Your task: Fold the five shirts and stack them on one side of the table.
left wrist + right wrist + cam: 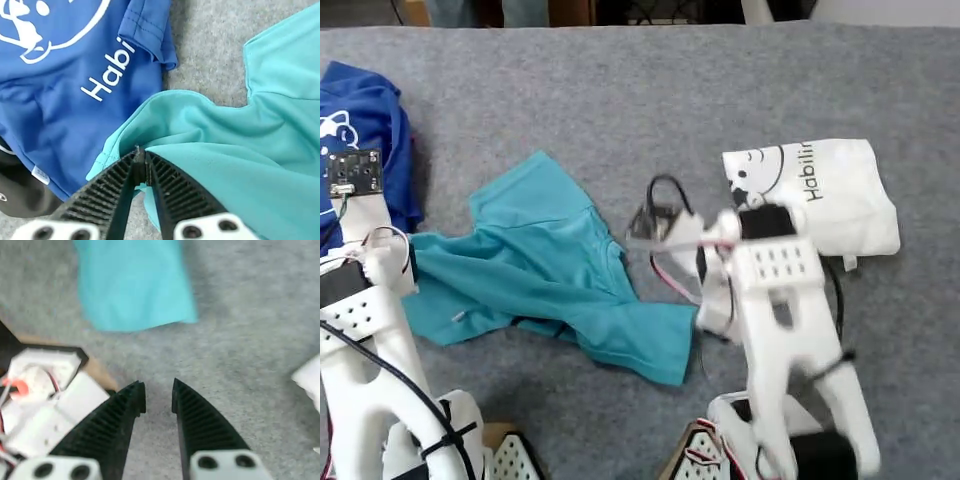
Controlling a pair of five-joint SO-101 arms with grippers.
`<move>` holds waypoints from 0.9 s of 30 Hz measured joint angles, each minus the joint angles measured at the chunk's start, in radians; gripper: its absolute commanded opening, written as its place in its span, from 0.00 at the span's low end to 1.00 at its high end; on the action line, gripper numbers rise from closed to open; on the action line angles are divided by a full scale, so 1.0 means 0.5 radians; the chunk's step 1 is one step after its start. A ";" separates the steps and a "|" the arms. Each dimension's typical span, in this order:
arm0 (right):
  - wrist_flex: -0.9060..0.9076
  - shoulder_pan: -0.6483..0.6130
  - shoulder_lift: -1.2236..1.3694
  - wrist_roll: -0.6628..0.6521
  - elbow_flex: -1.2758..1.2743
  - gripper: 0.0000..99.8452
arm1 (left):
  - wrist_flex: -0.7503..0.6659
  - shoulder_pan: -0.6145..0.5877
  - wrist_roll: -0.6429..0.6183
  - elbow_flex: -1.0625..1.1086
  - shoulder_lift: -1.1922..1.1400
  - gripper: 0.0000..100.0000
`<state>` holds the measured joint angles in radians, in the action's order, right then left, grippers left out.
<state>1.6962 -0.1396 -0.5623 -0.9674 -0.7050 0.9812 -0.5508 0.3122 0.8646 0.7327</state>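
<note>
Left gripper (140,156) is pinching the teal shirt (560,270) at its edge. The shirt is lying crumpled centre-left in the high view. Right gripper (158,392) is hovering slightly spread, empty. Likely flattening before folding — next calls for gripping the opposite corner.

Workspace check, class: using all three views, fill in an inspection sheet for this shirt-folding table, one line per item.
Surface: grey cover, fuzzy, bare around the shirts.
Job's things: teal shirt lies crumpled and unfolded at the middle. Blue shirt lies bunched at the table's left edge. White shirt lies folded at the right.
Clutter: nothing seen.
End effectors: left end effector is shut on an edge of the teal shirt, beside the blue shirt. Right end effector is open over the bare cover, holding nothing.
Cables: black and red wires loop at the right arm, near the teal shirt's sleeve.
Surroundings: furniture beyond the far edge, details unclear.
</note>
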 measured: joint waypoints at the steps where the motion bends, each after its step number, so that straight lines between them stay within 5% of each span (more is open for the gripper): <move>1: -0.009 0.000 -0.089 0.012 -0.092 0.11 | 0.000 0.000 -0.003 0.000 0.000 0.03; 8: -0.157 -0.009 -0.172 0.601 -0.298 0.11 | 0.000 0.000 -0.006 0.000 0.000 0.03; 15: -0.218 -0.258 0.384 1.010 -0.080 0.11 | 0.000 0.000 -0.006 0.000 0.000 0.03; 27: -0.304 -0.390 0.951 1.246 0.322 0.03 | 0.000 0.000 -0.006 0.086 0.000 0.03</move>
<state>1.5443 -0.3345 -0.0867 -0.3445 -0.5439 0.9812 -0.5508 0.3092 0.9076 0.7327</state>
